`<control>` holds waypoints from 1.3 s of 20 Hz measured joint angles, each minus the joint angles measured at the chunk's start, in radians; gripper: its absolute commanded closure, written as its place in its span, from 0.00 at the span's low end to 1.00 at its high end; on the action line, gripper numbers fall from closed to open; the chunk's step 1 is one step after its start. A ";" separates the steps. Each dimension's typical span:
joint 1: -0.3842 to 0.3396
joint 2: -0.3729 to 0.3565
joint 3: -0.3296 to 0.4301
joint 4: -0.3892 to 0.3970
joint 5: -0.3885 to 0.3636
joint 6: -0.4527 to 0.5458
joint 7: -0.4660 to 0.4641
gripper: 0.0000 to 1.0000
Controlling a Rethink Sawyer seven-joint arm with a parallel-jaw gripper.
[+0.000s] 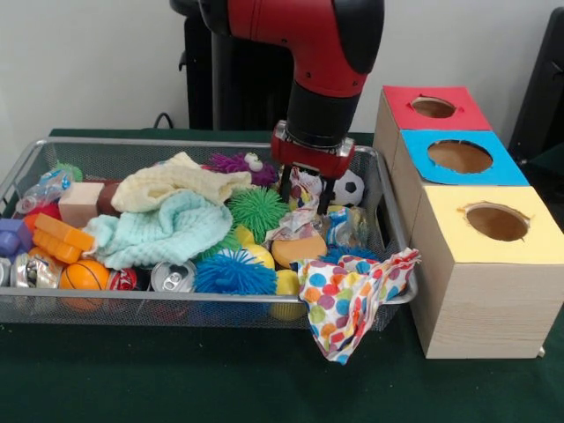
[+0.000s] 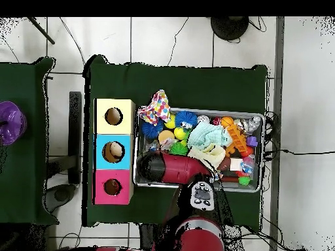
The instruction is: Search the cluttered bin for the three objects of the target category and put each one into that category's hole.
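Silver wire mesh formed the bin (image 1: 35, 304); your gripper (image 1: 307, 196) hung open over a crinkled wrapper (image 1: 305, 188), the red-framed round hole (image 1: 433, 107) just beside it. Overhead, your arm (image 2: 171, 168) hid the gripper; that hole (image 2: 112, 187) lay beside it.

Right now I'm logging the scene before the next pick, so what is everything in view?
bin: one, silver wire mesh, on the green table.
polka-dot cloth: one, multicoloured, draped over the bin's front right rim.
mint cloth: one, bin centre.
cream cloth: one, behind the mint cloth.
spiky balls: green, blue, purple.
soccer ball: one, far right corner.
mini basketball: one, orange, front left.
cans: two, front.
boxes: three, wooden; hole red, then blue, yellow.
gripper: open over a crumpled wrapper.
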 measured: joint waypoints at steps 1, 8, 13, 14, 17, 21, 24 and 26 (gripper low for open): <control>0.016 0.005 -0.018 -0.014 0.015 -0.014 0.000 0.00; 0.033 0.025 -0.054 -0.044 0.032 -0.060 0.000 1.00; 0.008 0.060 -0.048 -0.045 0.044 -0.086 0.000 1.00; -0.007 0.074 -0.042 -0.045 0.048 -0.089 0.000 1.00; -0.025 0.080 -0.032 -0.045 0.051 -0.089 0.000 1.00; -0.071 0.066 -0.007 -0.043 0.050 -0.085 0.000 1.00; -0.128 0.048 0.021 -0.037 0.050 -0.061 0.000 1.00; -0.163 0.038 0.037 -0.036 0.046 -0.041 0.000 1.00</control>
